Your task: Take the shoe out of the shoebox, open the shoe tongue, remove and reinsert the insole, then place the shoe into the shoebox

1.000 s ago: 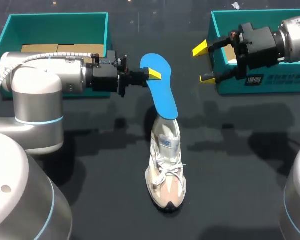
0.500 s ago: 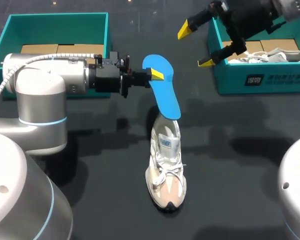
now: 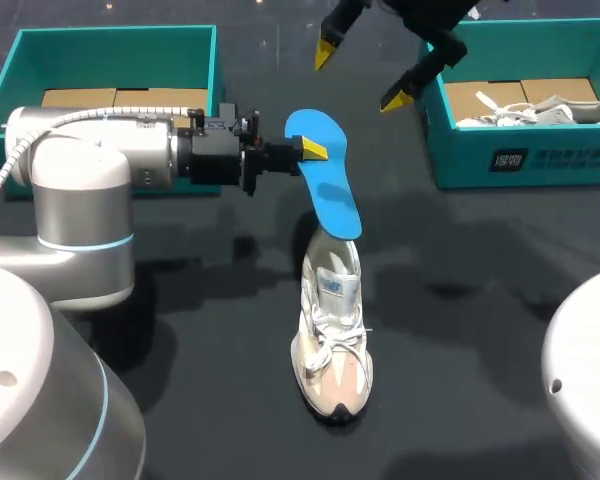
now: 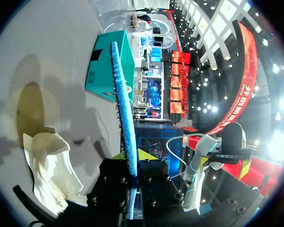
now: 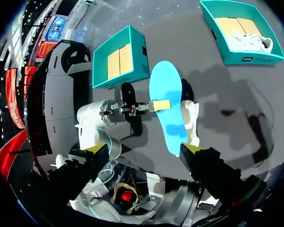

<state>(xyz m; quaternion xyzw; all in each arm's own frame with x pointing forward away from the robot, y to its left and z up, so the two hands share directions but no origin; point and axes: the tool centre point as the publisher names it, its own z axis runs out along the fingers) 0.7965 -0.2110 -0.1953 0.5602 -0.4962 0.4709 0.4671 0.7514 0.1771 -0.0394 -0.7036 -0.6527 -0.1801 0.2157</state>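
A pale sneaker (image 3: pixel 332 340) stands on the dark table, toe toward the near edge. The blue insole (image 3: pixel 325 185) rises slanted from its heel opening, and my left gripper (image 3: pixel 310 150) is shut on the insole's upper part from the left. The left wrist view shows the insole (image 4: pixel 125 123) edge-on between the yellow tips, the sneaker (image 4: pixel 49 170) beside it. My right gripper (image 3: pixel 362 75) hangs open and empty high over the far middle of the table. From the right wrist view, the insole (image 5: pixel 168 106) and sneaker (image 5: pixel 191 123) lie far ahead of the open gripper (image 5: pixel 146 149).
At the far right stands a teal shoebox (image 3: pixel 525 160) holding a second white shoe (image 3: pixel 570 105) on cardboard. Another teal box (image 3: pixel 115 40) with a cardboard lining sits at the far left, behind my left arm (image 3: pixel 90 160).
My right arm has risen and swung from the right shoebox toward the far middle, its fingers still wide apart. The left gripper and insole have barely shifted.
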